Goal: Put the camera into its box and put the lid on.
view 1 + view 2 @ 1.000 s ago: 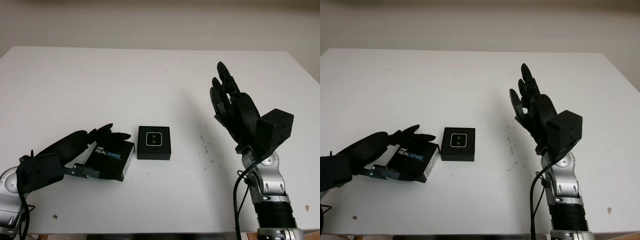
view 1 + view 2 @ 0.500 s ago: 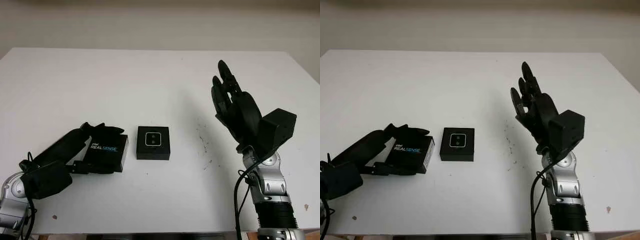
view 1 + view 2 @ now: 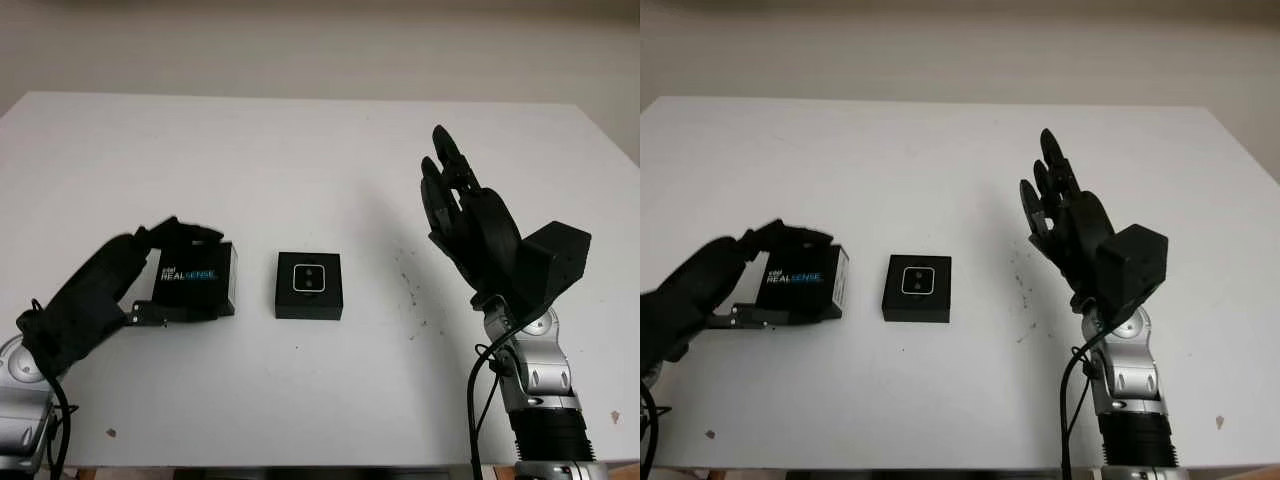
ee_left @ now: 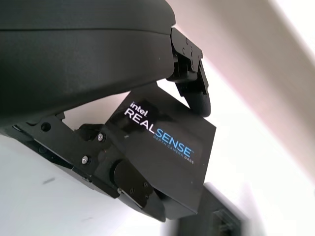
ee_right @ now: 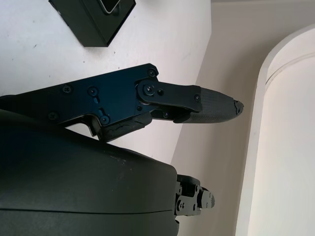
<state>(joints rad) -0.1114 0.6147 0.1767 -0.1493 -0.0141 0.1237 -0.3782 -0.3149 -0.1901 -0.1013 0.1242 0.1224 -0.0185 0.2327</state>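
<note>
Left wrist view shows your left robot hand (image 4: 147,162) clamped on the lid (image 4: 170,142), black with white and blue REALSENSE lettering, raised just left of the box (image 3: 309,286). The camera (image 3: 308,279) already sits inside. Carry the lid level over the box, square the edges, then press down. Your right robot hand (image 3: 470,225), holding nothing, hovers well right.

Even soft light; faint shadows; left wrist view background blurred.
</note>
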